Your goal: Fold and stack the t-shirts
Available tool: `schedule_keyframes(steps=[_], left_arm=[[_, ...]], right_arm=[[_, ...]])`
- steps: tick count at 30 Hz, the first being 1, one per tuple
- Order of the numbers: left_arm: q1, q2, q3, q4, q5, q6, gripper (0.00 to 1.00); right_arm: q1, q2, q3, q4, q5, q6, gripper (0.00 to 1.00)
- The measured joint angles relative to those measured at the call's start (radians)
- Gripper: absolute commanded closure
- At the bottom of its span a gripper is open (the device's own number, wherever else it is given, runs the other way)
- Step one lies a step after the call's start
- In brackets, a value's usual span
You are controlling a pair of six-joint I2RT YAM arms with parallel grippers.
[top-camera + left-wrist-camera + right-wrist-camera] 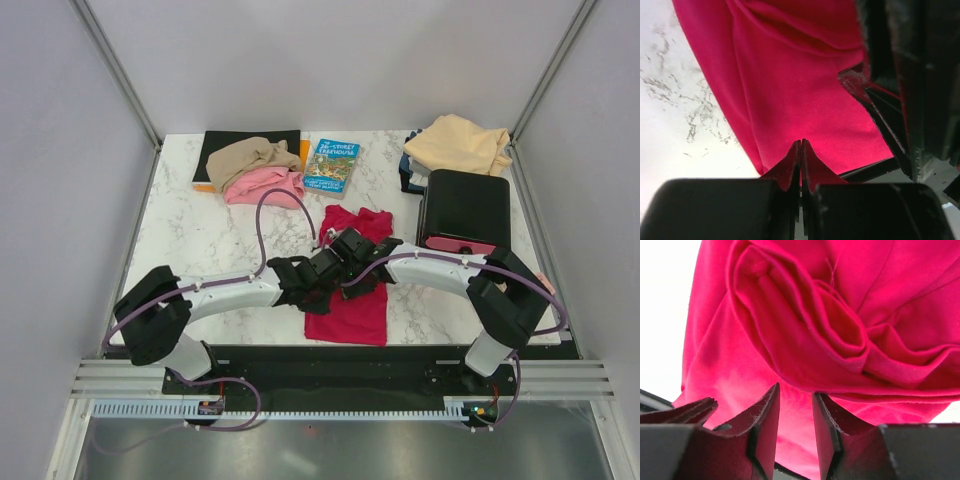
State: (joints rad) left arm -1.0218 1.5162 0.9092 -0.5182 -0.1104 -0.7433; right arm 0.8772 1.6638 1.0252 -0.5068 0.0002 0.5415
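The crimson red t-shirt (350, 312) lies lengthwise at the front middle of the marble table, bunched into folds at its far end. Both grippers meet over its middle. My left gripper (322, 268) is shut just above the flat red cloth (805, 90), and I see no cloth between its jaws (801, 143). My right gripper (358, 248) is open (796, 395) over the shirt, its tips just short of the rolled folds (840, 320). The pink shirt (265, 186) and tan-brown shirt (250, 155) lie crumpled at the back left. The peach-cream shirt (458, 143) lies at the back right.
A black mat (240, 139) lies under the tan-brown shirt at the back left. A blue illustrated book (332, 165) lies at the back middle. A black box with a pink lower edge (463, 210) stands right of the red shirt. The right gripper's body (910, 90) fills the left wrist view's right side.
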Motion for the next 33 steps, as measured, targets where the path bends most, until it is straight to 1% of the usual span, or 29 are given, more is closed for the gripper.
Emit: schedule_keyframes(steps=[6, 16, 20, 26, 33], left_arm=[[-0.006, 0.028, -0.012, 0.019, 0.008, -0.001, 0.98], [-0.016, 0.023, -0.061, 0.085, 0.008, -0.009, 0.98], [-0.025, 0.007, -0.082, 0.113, 0.003, -0.022, 0.98], [-0.058, 0.005, -0.116, 0.08, 0.016, -0.027, 0.98], [-0.062, 0.006, -0.116, 0.079, 0.016, -0.031, 0.98]], right_arm=[[0.0, 0.022, -0.002, -0.002, 0.023, -0.001, 0.62], [-0.019, 0.039, -0.002, -0.002, 0.045, -0.045, 0.64], [-0.053, 0.042, 0.004, -0.007, 0.054, -0.061, 0.66], [-0.13, 0.054, 0.056, 0.035, 0.087, -0.049, 0.67], [-0.142, 0.055, 0.102, 0.092, 0.077, -0.025, 0.67]])
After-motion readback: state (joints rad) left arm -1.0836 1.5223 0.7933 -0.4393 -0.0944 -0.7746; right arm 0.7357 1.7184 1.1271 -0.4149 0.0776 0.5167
